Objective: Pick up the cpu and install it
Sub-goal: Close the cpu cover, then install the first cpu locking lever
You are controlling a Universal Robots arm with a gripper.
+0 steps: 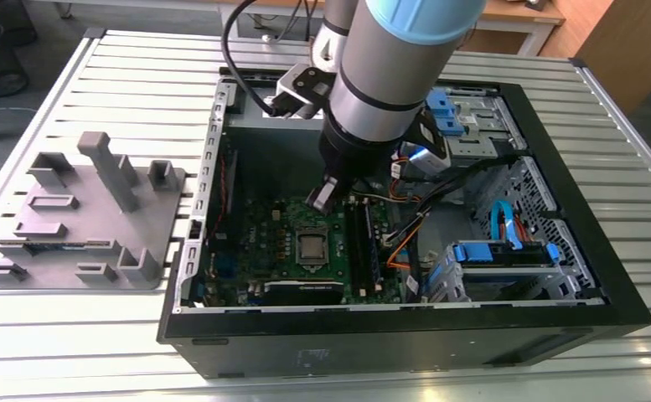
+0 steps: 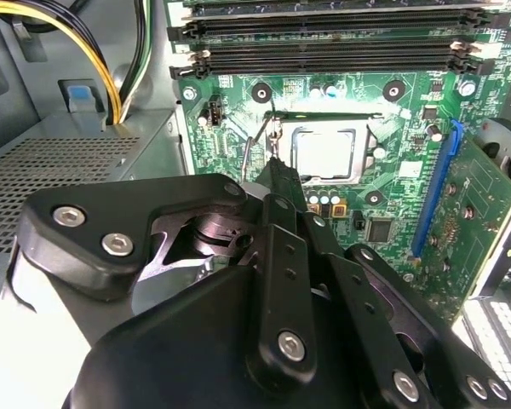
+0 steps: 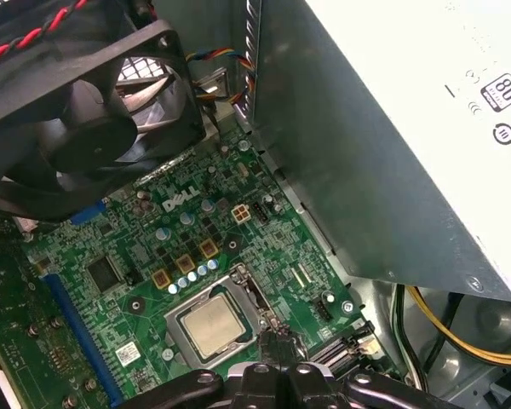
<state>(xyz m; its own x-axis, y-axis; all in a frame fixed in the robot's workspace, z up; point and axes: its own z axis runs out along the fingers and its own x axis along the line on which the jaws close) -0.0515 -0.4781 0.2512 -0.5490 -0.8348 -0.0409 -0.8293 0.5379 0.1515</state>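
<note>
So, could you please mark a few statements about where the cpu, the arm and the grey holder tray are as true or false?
1. The cpu lies in the socket on the motherboard. True.
2. The gripper holds the cpu up above the case. False: it carries no chip; its tip is down by the socket's edge.
3. The grey holder tray sits outside the computer case, on the exterior view's left. True.
4. The arm is parked over the holder tray. False: it reaches into the open case.
5. A fan shows in the first wrist view. True.
</note>
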